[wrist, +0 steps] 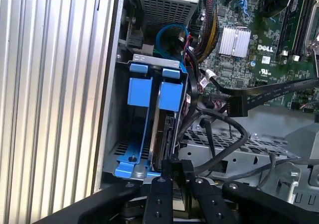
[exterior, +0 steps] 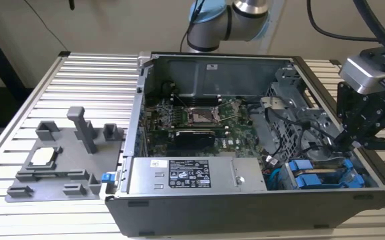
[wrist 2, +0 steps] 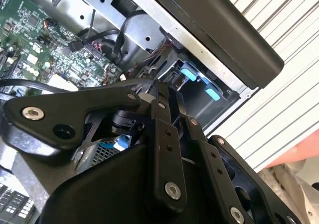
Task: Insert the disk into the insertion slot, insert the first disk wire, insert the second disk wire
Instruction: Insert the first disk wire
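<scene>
The disk [wrist: 165, 132] stands on edge in the insertion slot [wrist: 149, 170] of the drive cage, its blue carrier front [wrist: 171, 95] level with the other blue-fronted drive [wrist: 139, 91] beside it. In the exterior view both blue fronts [exterior: 308, 174] show at the case's near right corner. My gripper [wrist: 174, 168] is down inside the case at the disk's rear end, fingers [wrist 2: 160, 134] drawn together. I cannot tell whether anything is pinched between the tips. Black wires [wrist: 227, 122] loop right beside the fingertips. In the exterior view the gripper [exterior: 350, 143] hangs over the case's right rim.
A flat black cable with a connector [wrist: 235, 104] crosses above the green motherboard [exterior: 199, 117]. The power supply [exterior: 189, 175] sits along the case's front wall. A grey fixture [exterior: 62, 160] lies on the slatted table at the exterior view's left. The case rim [wrist 2: 224, 40] is close by.
</scene>
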{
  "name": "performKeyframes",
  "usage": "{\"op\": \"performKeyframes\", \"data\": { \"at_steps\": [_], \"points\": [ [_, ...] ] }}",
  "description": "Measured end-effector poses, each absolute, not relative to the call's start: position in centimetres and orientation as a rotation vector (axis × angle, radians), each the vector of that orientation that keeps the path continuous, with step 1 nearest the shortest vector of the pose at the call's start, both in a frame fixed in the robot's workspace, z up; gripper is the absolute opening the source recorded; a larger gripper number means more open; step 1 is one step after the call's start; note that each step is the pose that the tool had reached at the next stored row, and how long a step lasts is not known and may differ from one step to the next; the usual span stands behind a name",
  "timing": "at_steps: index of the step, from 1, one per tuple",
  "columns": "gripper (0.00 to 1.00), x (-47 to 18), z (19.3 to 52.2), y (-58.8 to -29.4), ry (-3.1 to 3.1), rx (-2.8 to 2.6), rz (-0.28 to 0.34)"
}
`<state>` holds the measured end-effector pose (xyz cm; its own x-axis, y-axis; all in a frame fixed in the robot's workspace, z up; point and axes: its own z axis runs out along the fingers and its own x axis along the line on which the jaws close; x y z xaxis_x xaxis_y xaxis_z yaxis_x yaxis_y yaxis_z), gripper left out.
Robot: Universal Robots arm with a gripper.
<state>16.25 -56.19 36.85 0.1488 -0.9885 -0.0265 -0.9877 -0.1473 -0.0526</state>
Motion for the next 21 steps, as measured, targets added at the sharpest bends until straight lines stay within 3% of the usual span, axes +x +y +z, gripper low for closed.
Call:
{"op": "performKeyframes", "data": {
  "at_steps": [21],
  "points": [
    [0.19, 15.96, 36.3, -56.2, 2.133, -2.22, -0.017]
  ]
}}
